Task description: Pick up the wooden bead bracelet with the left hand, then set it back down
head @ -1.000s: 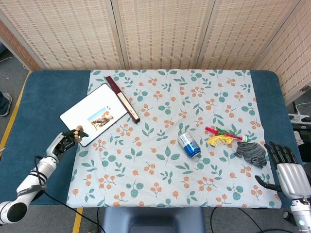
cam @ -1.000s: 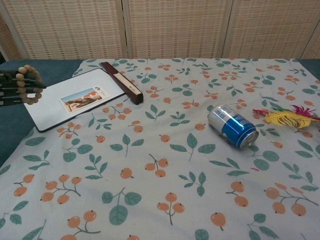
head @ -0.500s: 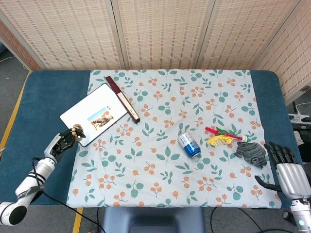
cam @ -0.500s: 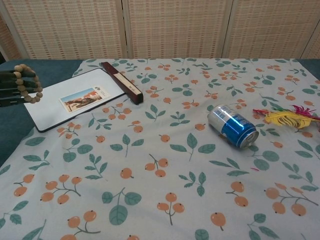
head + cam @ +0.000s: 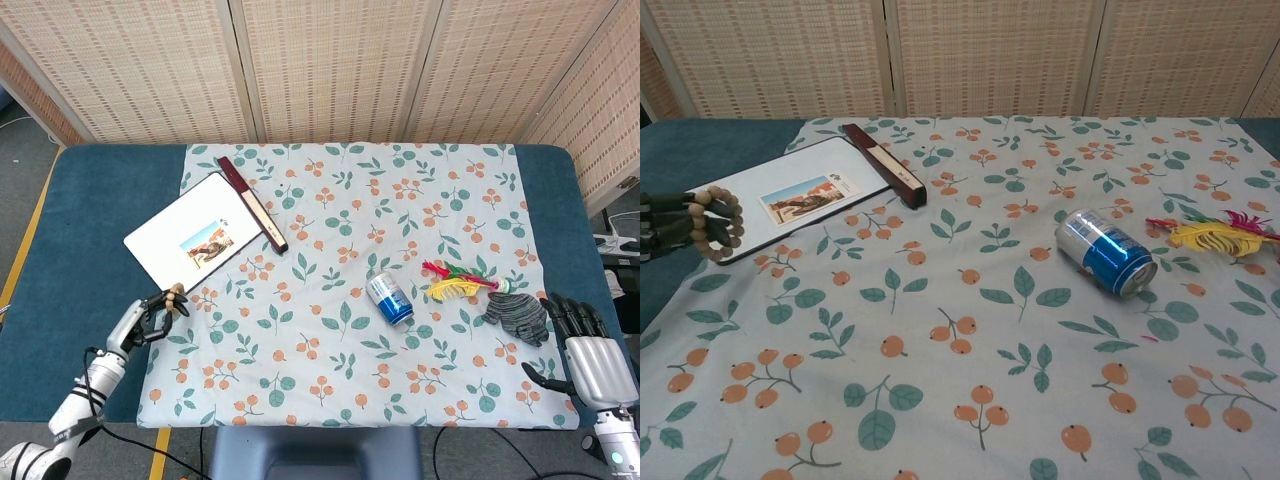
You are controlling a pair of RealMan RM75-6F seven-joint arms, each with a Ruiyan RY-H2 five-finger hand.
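The wooden bead bracelet [image 5: 718, 222] is a loop of light brown beads hanging around the dark fingers of my left hand [image 5: 670, 226] at the far left of the chest view. In the head view the same left hand [image 5: 146, 320] holds the bracelet [image 5: 175, 297] just inside the left edge of the floral cloth, near the white board's lower corner. My right hand [image 5: 590, 352] hovers above the table's right edge with fingers spread and nothing in it.
A white board [image 5: 187, 236] with a photo and a dark wooden stick [image 5: 253, 204] lie at the left rear. A blue can [image 5: 389, 298] lies on its side mid-cloth. Beside it are a colourful feather toy [image 5: 458, 283] and a grey glove [image 5: 517, 315].
My left hand has moved down and toward the front of the table with the bracelet, away from the white board. The right hand has stayed put.
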